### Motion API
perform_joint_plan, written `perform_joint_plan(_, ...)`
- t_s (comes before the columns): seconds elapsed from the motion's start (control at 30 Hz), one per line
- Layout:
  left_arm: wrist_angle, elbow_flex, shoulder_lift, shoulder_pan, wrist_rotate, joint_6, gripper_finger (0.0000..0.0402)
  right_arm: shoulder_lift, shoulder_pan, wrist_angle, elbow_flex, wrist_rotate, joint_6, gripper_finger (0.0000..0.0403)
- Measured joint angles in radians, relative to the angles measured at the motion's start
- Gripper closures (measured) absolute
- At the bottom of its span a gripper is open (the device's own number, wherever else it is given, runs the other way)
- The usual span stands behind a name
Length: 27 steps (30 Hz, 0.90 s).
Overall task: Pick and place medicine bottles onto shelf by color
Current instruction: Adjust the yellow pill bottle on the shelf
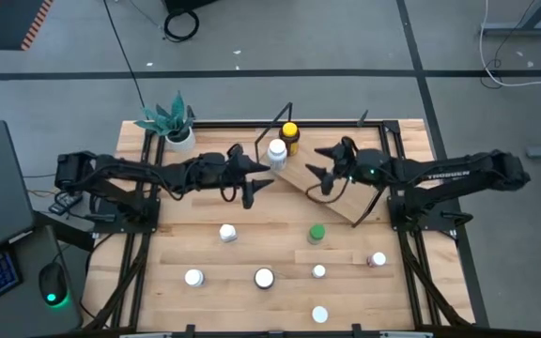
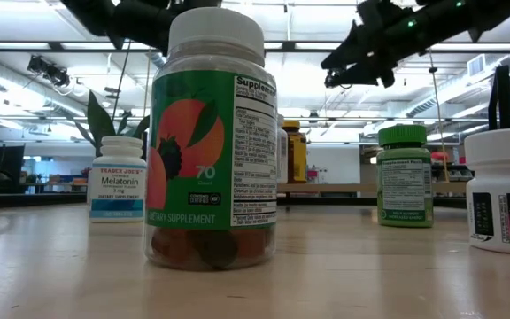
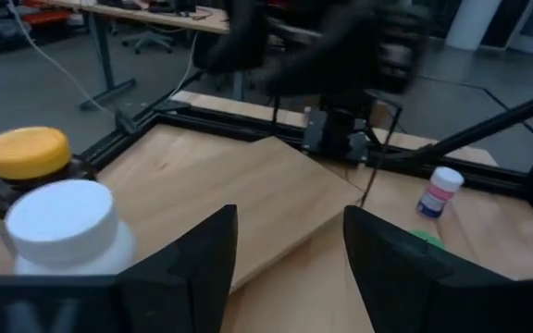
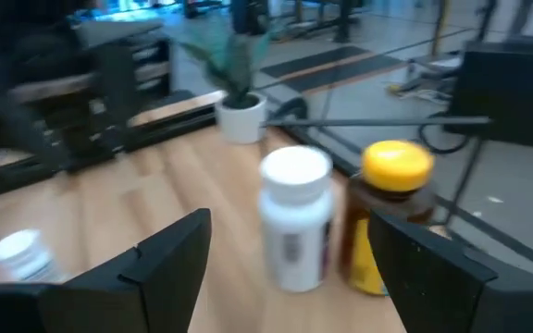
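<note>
Two bottles stand on the tilted light-wood shelf board in its thin black wire frame [image 1: 332, 192], up at its far left end: a white bottle with a white cap [image 1: 277, 152] and, just beside it, a brown bottle with a yellow cap [image 1: 290, 136]. So the job looks only a little way done. The other bottles still wait on the big wooden plank table [image 1: 177, 249], nearer the front. There is a white-capped bottle near the middle left [image 1: 227, 233], a green-capped bottle [image 1: 316, 233] to its right, and a pinkish bottle with a white cap [image 1: 378, 259] over on the right. In the near row are a white-capped bottle on the left [image 1: 193, 277], a clear jar with a white lid and a green and orange label [image 1: 265, 278] beside it, and a small white-capped bottle [image 1: 318, 271]. One more white-capped bottle sits closest to the front [image 1: 319, 314]. All seven still need a place on the shelf, I think. The left gripper [image 1: 252, 181] reaches in from the left and hangs in the air just left of the two shelf bottles. Its fingers are spread apart and hold nothing. The right gripper [image 1: 319, 173] reaches in from the right and hangs over the shelf board, pointing toward the same two bottles. Its fingers are spread wide too, with nothing between them. A white pot with a green plant [image 1: 174, 123] stands at the far left corner, away from the work
</note>
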Motion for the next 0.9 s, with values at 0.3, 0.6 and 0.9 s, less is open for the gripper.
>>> perform_joint_plan(0.3, 0.054, -0.052, 0.000, 0.013, -0.046, -0.015, 0.0209, 0.172, -0.116, -0.008, 0.104, -0.044, -0.078, 0.0076)
perform_joint_plan(0.6, 0.261, -0.173, 0.000, 0.013, -0.060, -0.029, 0.0213, 0.370, -0.199, -0.087, 0.318, -0.019, -0.163, 0.0057)
perform_joint_plan(0.9, 0.248, -0.180, -0.022, 0.001, -0.058, -0.050, 0.0213, 0.467, -0.261, -0.086, 0.343, -0.026, -0.136, 0.0054)
